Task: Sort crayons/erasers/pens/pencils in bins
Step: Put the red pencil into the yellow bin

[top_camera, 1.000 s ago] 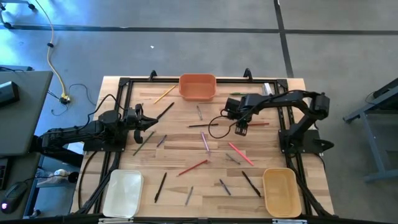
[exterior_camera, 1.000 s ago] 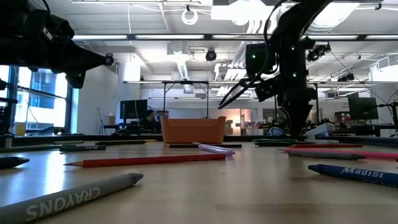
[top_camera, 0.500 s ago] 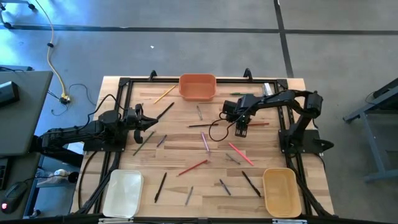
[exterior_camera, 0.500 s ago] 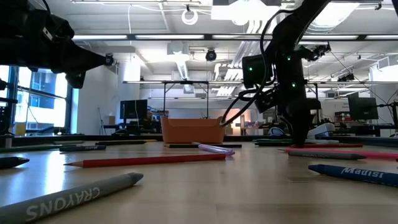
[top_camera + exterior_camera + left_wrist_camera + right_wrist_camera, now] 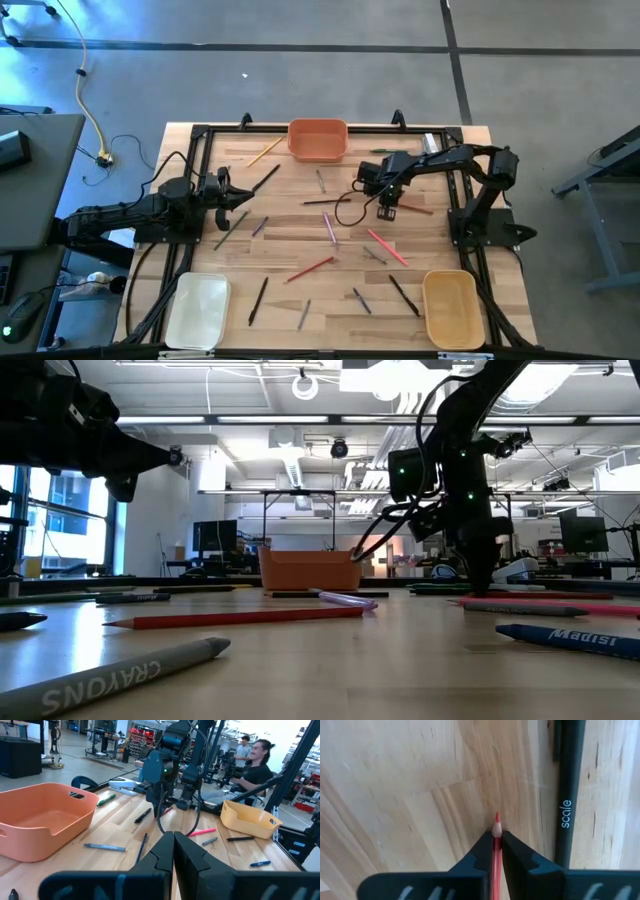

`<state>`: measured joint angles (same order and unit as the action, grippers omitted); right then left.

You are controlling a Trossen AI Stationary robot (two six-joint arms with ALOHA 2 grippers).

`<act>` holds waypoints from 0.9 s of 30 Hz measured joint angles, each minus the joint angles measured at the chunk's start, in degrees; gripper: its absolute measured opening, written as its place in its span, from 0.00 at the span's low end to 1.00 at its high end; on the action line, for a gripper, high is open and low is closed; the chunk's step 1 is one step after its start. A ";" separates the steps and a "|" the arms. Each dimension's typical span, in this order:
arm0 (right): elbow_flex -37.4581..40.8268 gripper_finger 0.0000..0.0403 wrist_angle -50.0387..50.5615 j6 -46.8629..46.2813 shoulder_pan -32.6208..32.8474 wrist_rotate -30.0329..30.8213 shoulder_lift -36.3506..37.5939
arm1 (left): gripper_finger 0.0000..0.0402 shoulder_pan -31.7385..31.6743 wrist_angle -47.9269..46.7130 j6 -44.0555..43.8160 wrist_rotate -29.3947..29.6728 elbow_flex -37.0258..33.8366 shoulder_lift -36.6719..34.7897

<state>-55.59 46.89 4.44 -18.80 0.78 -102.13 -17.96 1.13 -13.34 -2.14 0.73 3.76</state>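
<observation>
1. My right claw (image 5: 496,851) is pinched tight on a red pencil (image 5: 496,831), down at the table (image 5: 300,250) near the orange bin (image 5: 318,140)
2. My left claw (image 5: 173,851) is closed, empty
3. Orange, white (image 5: 198,310) and tan bins (image 5: 452,308) look empty

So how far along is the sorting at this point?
Barely started: the orange bin, white bin and tan-yellow bin all look empty. In hand: the right gripper, down at the table, is shut on a red pencil beside a black pen. The left gripper waits shut at the left. Left to do: all the sticks scattered across the table.
</observation>
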 joint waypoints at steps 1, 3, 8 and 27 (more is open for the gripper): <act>0.00 0.04 0.02 -0.82 -0.09 -0.10 0.10 | 0.00 0.00 -0.02 0.00 0.00 -0.01 0.00; 0.04 0.04 -0.09 -2.47 -0.32 -0.33 0.53 | 0.00 -0.01 0.00 0.00 0.00 0.00 -0.01; 0.39 0.04 -0.19 -6.88 -0.78 -1.09 3.02 | 0.00 0.01 0.00 0.00 0.00 0.00 -0.01; -4.50 0.04 8.06 -34.54 1.36 -9.66 17.59 | 0.00 -0.01 -0.01 0.00 0.00 -0.02 0.00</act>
<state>-60.09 54.95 -30.10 -17.43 -8.88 -84.53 -17.97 1.12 -13.34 -2.14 0.71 3.76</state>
